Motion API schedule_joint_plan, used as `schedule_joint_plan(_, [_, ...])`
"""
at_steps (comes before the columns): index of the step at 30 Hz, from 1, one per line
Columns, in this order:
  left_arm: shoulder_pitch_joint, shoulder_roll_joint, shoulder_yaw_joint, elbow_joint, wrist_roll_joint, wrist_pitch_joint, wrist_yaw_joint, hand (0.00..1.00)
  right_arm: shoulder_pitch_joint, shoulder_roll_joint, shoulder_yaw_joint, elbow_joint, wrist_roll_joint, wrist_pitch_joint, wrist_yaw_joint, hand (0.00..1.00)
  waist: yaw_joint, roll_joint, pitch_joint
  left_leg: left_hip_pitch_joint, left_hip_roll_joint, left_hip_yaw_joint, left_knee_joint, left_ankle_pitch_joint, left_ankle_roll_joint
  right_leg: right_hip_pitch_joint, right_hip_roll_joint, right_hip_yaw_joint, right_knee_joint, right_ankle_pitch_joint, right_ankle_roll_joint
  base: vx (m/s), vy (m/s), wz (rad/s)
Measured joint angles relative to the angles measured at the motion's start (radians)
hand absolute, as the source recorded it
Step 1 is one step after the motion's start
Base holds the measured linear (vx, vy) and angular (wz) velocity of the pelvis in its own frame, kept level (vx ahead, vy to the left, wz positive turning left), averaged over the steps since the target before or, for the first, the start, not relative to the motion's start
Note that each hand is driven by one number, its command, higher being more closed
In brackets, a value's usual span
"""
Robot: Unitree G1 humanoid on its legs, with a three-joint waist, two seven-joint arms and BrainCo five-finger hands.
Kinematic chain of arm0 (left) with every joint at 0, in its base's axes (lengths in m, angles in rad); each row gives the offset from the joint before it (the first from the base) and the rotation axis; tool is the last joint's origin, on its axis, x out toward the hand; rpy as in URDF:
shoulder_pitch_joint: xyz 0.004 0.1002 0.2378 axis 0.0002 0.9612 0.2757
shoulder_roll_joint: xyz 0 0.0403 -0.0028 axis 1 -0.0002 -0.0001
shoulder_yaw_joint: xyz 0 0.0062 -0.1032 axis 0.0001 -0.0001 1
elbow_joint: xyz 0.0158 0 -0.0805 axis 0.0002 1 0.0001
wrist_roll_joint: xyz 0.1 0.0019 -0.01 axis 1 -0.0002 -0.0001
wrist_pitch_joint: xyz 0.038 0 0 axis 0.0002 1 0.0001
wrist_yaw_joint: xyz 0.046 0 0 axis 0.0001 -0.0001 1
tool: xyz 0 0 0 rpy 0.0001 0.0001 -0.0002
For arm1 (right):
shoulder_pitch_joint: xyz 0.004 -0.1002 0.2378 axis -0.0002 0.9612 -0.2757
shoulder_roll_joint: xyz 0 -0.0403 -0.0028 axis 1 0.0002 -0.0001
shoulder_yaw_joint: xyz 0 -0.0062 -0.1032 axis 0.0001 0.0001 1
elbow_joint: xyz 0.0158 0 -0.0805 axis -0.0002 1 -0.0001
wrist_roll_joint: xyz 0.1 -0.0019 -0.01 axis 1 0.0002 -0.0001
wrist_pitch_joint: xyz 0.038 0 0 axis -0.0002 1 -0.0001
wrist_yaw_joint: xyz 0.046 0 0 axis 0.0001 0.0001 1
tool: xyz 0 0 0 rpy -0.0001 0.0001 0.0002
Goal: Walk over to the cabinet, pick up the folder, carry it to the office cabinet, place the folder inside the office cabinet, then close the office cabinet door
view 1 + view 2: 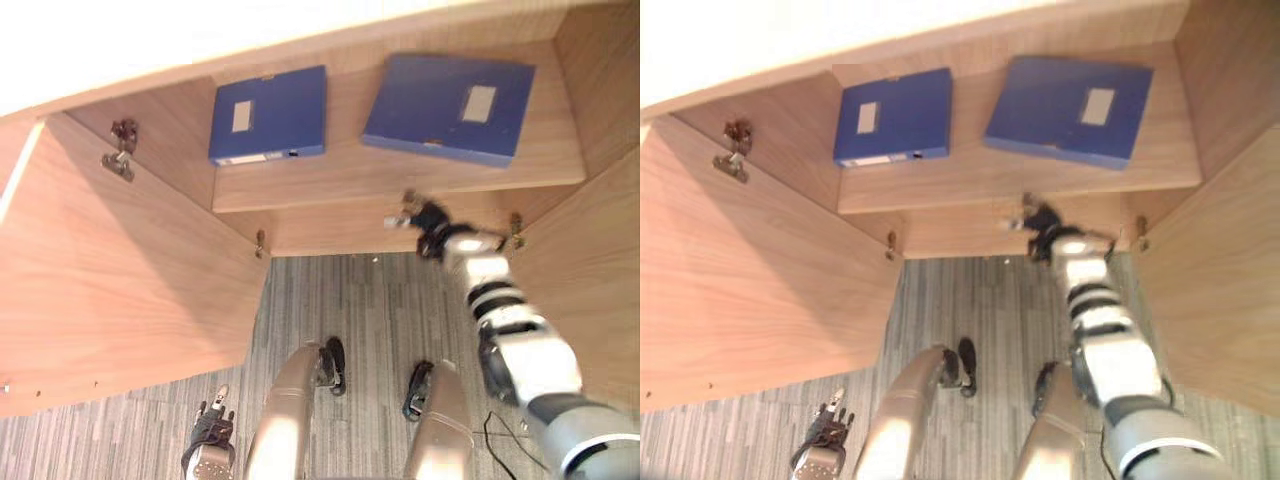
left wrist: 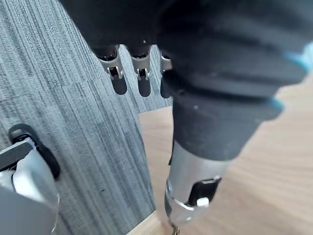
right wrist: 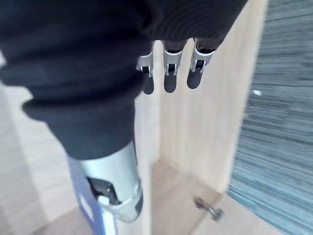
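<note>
A blue folder point(image 1: 450, 95) lay flat near the right edge of the cabinet shelf point(image 1: 380, 178), beside a second folder point(image 1: 268, 115), just beyond the outstretched right hand point(image 1: 432, 228), whose fingers point(image 3: 169, 81) were straight and empty, while the left hand point(image 1: 212, 428) hung low, its fingers relaxed.

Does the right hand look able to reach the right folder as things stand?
Probably yes: the right hand sits open at the shelf's front edge, just short of the right folder, with nothing between them.
</note>
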Motion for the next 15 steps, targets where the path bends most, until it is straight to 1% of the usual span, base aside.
schedule_joint_plan(2, [0.012,0.001,-0.018,-0.002,0.041,-0.001,0.001,0.00,0.144,0.087,0.025,0.005,0.043,-0.007,-0.004,0.00,-0.003,-0.015,-0.007,0.106,0.008,-0.002,-0.112,0.033,-0.015,0.112,0.025,-0.038,-0.117,0.036,-0.003,0.14,-0.012,-0.16])
schedule_joint_plan(3, [0.015,0.002,-0.025,-0.002,0.059,-0.001,0.001,0.00,0.184,0.109,0.024,0.011,0.053,-0.008,-0.004,0.00,-0.006,-0.020,-0.009,0.140,0.010,-0.003,-0.147,0.044,-0.020,0.147,0.031,-0.051,-0.151,0.047,-0.004,0.19,-0.037,-0.10])
schedule_joint_plan(4, [0.026,0.003,-0.044,-0.002,0.106,-0.005,0.003,0.00,0.261,0.147,0.019,0.027,0.069,-0.010,-0.004,0.00,-0.009,-0.031,-0.025,0.202,0.011,-0.004,-0.216,0.066,-0.027,0.211,0.042,-0.074,-0.218,0.067,-0.002,0.20,-0.051,-0.07])
schedule_joint_plan(5, [0.036,0.005,-0.071,-0.002,0.182,-0.010,0.005,0.00,0.325,0.178,0.014,0.051,0.077,-0.018,-0.008,0.00,-0.014,-0.042,-0.039,0.261,0.015,-0.006,-0.288,0.090,-0.035,0.274,0.060,-0.096,-0.292,0.090,-0.002,0.18,-0.044,-0.06])
schedule_joint_plan(6, [0.041,0.006,-0.085,-0.001,0.229,-0.013,0.007,0.00,0.357,0.192,0.002,0.056,0.079,-0.023,-0.010,0.00,-0.018,-0.047,-0.049,0.287,0.018,-0.006,-0.322,0.103,-0.040,0.302,0.069,-0.111,-0.329,0.102,-0.003,0.18,-0.043,-0.09])
schedule_joint_plan(7, [0.054,0.010,-0.110,-0.002,0.363,-0.020,0.012,0.00,0.423,0.228,-0.047,0.060,0.080,-0.042,-0.026,0.00,-0.024,-0.060,-0.075,0.329,0.027,-0.004,-0.382,0.124,-0.048,0.350,0.085,-0.140,-0.401,0.127,0.001,0.19,-0.027,-0.13])
schedule_joint_plan(9, [0.058,0.021,-0.117,0.008,0.513,-0.026,0.012,0.00,0.508,0.266,-0.113,0.060,0.063,-0.064,-0.054,0.00,-0.037,-0.082,-0.099,0.393,0.037,0.003,-0.448,0.141,-0.061,0.413,0.097,-0.183,-0.468,0.151,0.005,0.18,-0.032,-0.16])
schedule_joint_plan(10, [0.059,0.026,-0.117,0.025,0.591,-0.029,0.012,0.00,0.565,0.279,-0.151,0.060,0.054,-0.077,-0.074,0.00,-0.046,-0.091,-0.123,0.429,0.041,0.007,-0.484,0.149,-0.069,0.448,0.107,-0.199,-0.504,0.165,0.008,0.12,-0.041,-0.17])
schedule_joint_plan(12, [0.057,0.026,-0.116,0.060,0.652,-0.032,0.016,0.00,0.638,0.281,-0.208,0.060,0.046,-0.088,-0.096,0.00,-0.055,-0.096,-0.160,0.483,0.044,0.023,-0.547,0.165,-0.080,0.494,0.125,-0.222,-0.569,0.190,0.009,0.15,-0.039,-0.23])
schedule_joint_plan(13, [0.051,0.026,-0.113,0.089,0.659,-0.033,0.023,0.00,0.680,0.281,-0.264,0.061,0.047,-0.098,-0.115,0.00,-0.064,-0.096,-0.180,0.518,0.042,0.027,-0.590,0.179,-0.083,0.526,0.134,-0.226,-0.610,0.203,0.010,0.14,-0.026,-0.15])
schedule_joint_plan(14, [0.048,0.026,-0.108,0.100,0.658,-0.032,0.028,0.00,0.696,0.281,-0.296,0.061,0.049,-0.104,-0.126,0.00,-0.068,-0.095,-0.184,0.536,0.040,0.028,-0.609,0.184,-0.086,0.543,0.137,-0.228,-0.626,0.207,0.012,0.16,-0.015,-0.02])
schedule_joint_plan(15, [0.046,0.022,-0.086,0.132,0.658,-0.036,0.053,0.00,0.744,0.285,-0.402,0.073,0.081,-0.127,-0.175,0.00,-0.082,-0.098,-0.212,0.593,0.031,0.029,-0.672,0.202,-0.093,0.588,0.144,-0.235,-0.661,0.218,0.021,0.17,0.009,0.02])
